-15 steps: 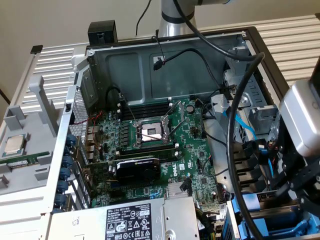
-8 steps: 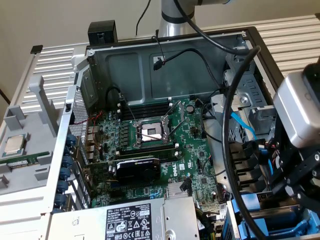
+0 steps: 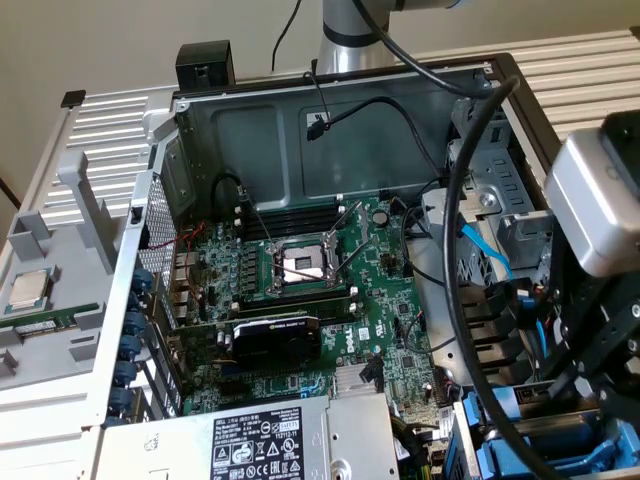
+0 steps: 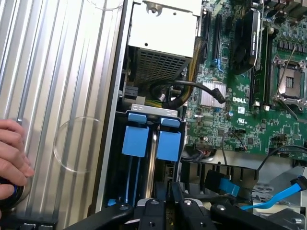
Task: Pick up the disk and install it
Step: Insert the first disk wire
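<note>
**Setting.** Ribbed pale metal table (image 3: 100, 130) against a plain wall. One open grey steel computer case (image 3: 350, 110) lies on it.

**Contents, from the exterior view's left to its right:**
- Square silver processor chip (image 3: 30, 290): one, on the table outside the case.
- Green memory stick (image 3: 50, 322): one, just beside the chip.
- Green motherboard (image 3: 400, 350): one, with one empty processor socket (image 3: 300, 265).
- Black graphics card (image 3: 275, 338): one, plugged in near the socket.
- Silver power supply box (image 3: 250, 445) with a white label: one.
- Blue plastic drive carriers: two, side by side in the drive bay. The disk (image 4: 169, 143), a silver hard drive in a blue carrier, is judged to be the one in line with the gripper. Its label is hidden. The second carrier (image 4: 135, 140) sits just beside it.
- Black robot gripper (image 4: 168, 194): one, just over the bay. Its fingers are drawn together and nothing is seen between them.
- Person's hand (image 4: 12, 160): one, on the table outside the case.

**Status.** Pick-up looks done and the disk appears lodged in the bay. Whether it is pushed fully home cannot be told.
</note>
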### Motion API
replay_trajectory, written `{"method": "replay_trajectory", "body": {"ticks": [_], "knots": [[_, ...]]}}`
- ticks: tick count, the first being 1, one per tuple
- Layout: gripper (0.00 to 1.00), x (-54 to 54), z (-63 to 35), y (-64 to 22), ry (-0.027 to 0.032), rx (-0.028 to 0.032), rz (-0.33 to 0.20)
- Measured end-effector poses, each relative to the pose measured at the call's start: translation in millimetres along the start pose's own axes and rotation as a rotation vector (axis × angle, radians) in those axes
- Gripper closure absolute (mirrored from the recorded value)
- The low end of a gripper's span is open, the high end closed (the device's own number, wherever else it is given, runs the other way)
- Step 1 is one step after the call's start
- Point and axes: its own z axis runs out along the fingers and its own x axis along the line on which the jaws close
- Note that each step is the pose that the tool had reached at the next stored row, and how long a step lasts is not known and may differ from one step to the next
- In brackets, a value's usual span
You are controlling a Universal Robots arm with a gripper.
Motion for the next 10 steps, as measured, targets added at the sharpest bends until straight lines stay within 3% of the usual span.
{"method": "replay_trajectory", "body": {"ticks": [7, 8, 10], "knots": [[0.83, -4.1, 0.1, -0.5, 0.0084, -0.0004, 0.006], [0.83, -4.1, 0.1, -0.6, 0.0112, -0.0003, 0.01], [0.83, -4.4, 0.1, -0.7, 0.0238, -0.0014, 0.014]]}}
